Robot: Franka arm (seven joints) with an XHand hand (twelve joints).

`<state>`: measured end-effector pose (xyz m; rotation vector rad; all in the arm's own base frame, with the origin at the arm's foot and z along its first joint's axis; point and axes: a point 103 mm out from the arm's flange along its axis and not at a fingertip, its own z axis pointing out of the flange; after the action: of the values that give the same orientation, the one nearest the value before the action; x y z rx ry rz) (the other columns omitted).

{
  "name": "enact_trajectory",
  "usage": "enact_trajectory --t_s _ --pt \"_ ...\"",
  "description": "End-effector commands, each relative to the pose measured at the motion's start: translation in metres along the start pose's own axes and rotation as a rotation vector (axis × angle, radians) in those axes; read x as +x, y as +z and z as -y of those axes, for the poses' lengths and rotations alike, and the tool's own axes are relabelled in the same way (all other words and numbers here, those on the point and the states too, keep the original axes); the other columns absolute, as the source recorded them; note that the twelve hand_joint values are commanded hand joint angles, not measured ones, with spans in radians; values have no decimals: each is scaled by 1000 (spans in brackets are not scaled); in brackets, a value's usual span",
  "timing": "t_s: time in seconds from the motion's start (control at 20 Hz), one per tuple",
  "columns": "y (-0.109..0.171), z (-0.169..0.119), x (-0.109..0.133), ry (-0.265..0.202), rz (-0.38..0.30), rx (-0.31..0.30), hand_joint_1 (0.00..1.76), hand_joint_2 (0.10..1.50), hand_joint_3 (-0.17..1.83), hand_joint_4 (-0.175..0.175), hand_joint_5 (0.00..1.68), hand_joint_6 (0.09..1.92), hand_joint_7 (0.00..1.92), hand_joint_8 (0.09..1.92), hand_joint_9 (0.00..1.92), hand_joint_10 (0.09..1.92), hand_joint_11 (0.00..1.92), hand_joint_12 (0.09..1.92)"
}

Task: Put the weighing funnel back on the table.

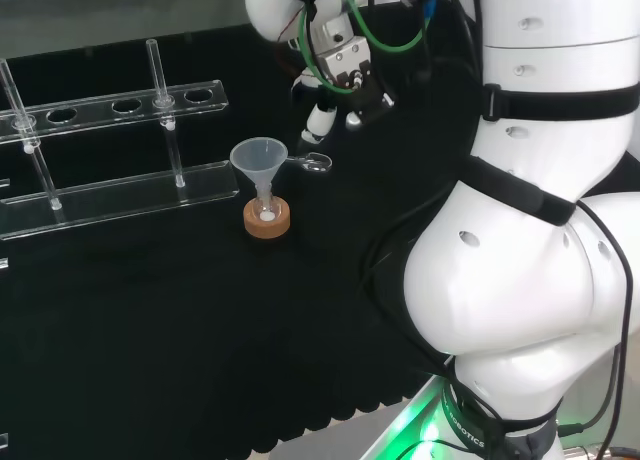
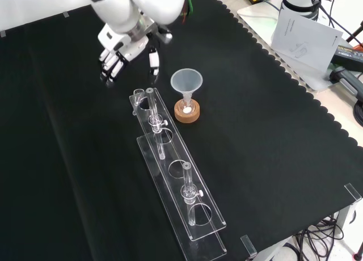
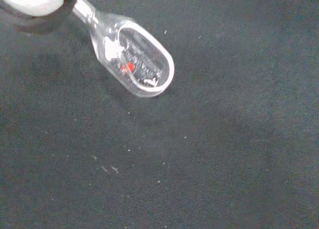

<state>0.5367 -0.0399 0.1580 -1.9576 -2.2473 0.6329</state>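
The robot hand (image 2: 117,52) is spread, thumb tip well above the stem of the weighing funnel (image 3: 139,62), which seems to lie on the tabletop (image 2: 266,159) just beside the funnel (image 1: 258,160), nearer the head view's far edge. Best to lift straight up so nothing drags the stem.

Weighing funnel (image 3: 137,64) stem behind blurred hand (image 3: 37,5)

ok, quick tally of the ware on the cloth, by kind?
Funnel: 1
Weighing funnel: 1
Small flask: 1
Cork ring: 1
Clear rack: 1
Upright tubes in the rack: 2
Total: 7
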Motion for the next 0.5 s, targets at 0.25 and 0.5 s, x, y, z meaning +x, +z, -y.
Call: enact_trajectory --t_s 0.25,0.5 --pt "-45 65 -17 60 -7 -83 720 598 318 -15 340 87 157 635 398 640 206 1370" --pt "-59 89 -18 86 18 -105 721 605 313 -17 358 87 186 634 425 629 222 1362"
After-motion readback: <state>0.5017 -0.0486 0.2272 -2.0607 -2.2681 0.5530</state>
